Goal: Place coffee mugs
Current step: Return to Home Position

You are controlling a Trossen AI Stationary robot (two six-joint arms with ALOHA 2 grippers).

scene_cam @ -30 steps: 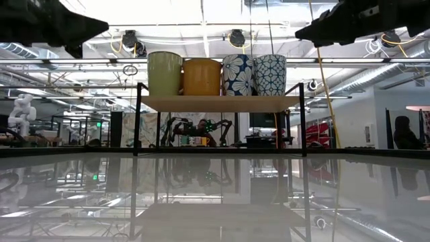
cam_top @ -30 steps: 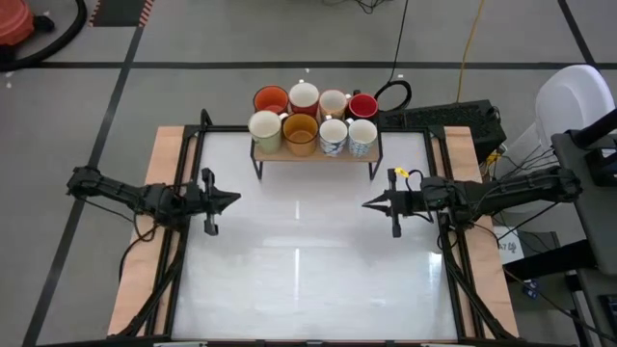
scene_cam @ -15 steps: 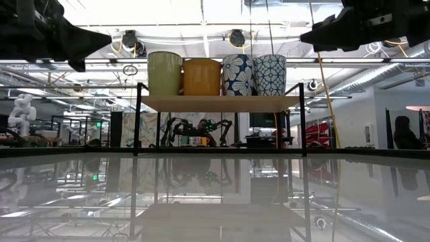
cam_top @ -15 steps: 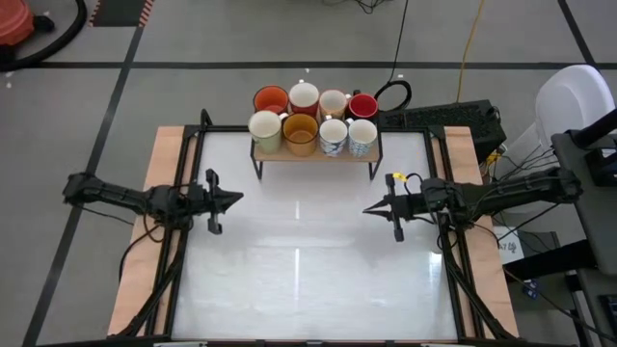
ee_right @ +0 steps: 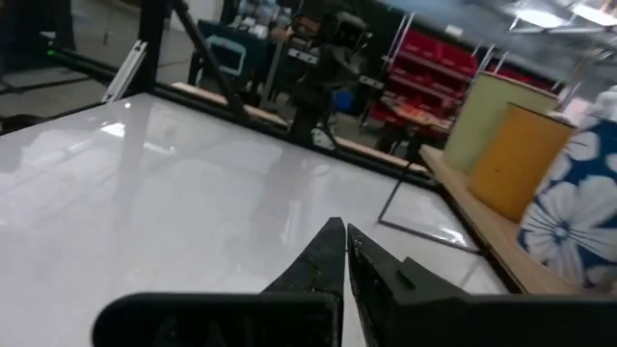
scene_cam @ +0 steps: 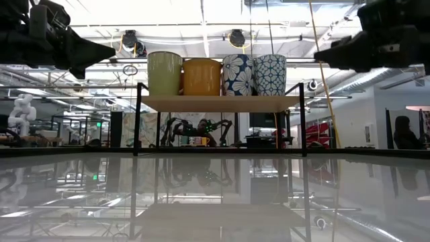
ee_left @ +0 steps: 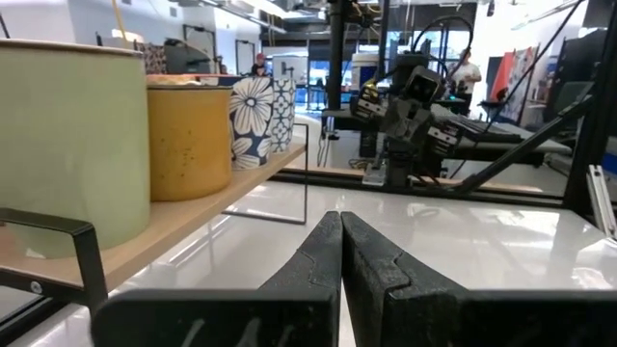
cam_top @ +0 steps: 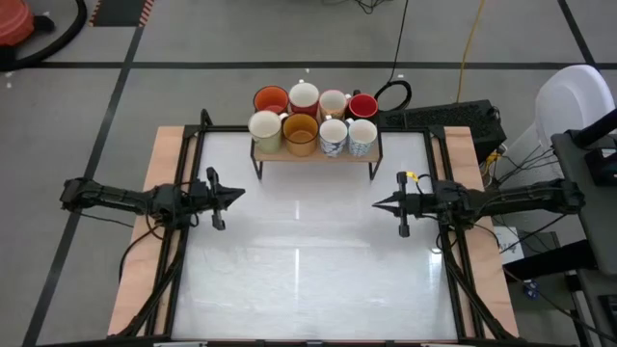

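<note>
While the left gripper point(cam_top: 236, 195) and right gripper point(cam_top: 376, 203) hang empty, jaws pressed together, the coffee mugs point(cam_top: 301, 130) crowd the shelf point(cam_top: 318, 155), seemingly all eight; a wide arm swing could knock them.

My right gripper point(cam_top: 378, 203) has pulled back toward the right edge of the table point(cam_top: 289, 289). From above, its tip now sits farther from the middle than a second ago. In the low view it has dropped lower and slid outward. My left gripper point(cam_top: 238, 194) has crept slightly toward the shelf point(cam_top: 316, 154) end, and my left elbow has swung out further to the left. In the low view the left gripper also hangs lower than before.
</note>
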